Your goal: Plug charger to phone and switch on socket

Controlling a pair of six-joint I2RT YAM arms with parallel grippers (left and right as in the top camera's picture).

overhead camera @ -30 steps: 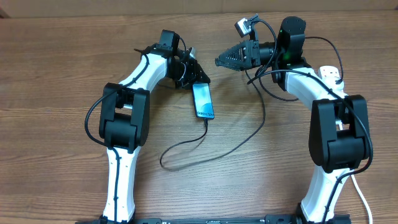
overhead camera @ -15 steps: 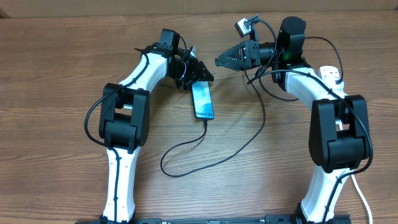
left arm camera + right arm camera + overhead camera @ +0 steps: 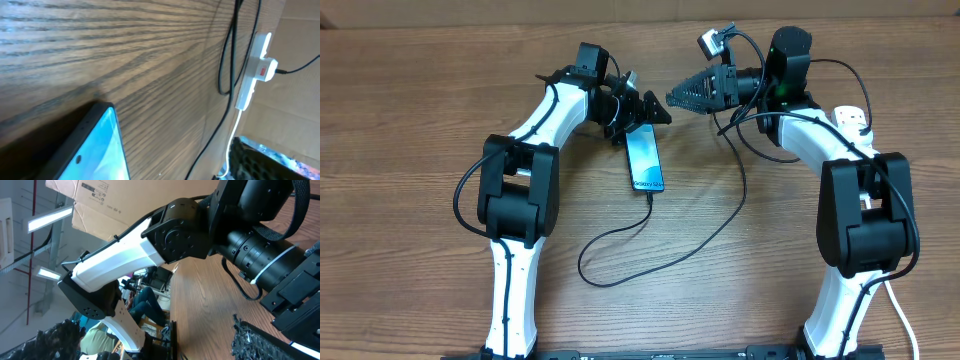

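The left claw (image 3: 645, 110) is spreading wide and letting go of the phone (image 3: 645, 160), now lying flat on the table (image 3: 420, 100) with the charger (image 3: 649, 205) apparently plugged in, while the right claw (image 3: 682, 97) is hanging open and empty, so the socket (image 3: 248, 90) switch likely comes next.

Both arms are wearing white shells over black, rounded joint housings. The left arm (image 3: 525, 135) is carrying a thin black cable (image 3: 470, 185) that is looping outside its elbow, and a white band is ringing its black forearm. The right arm (image 3: 810, 140) is trailing several black cables. A small grey camera (image 3: 713, 42) is sitting above the right end effector (image 3: 685, 97), whose black fingers are showing ribbed pads.
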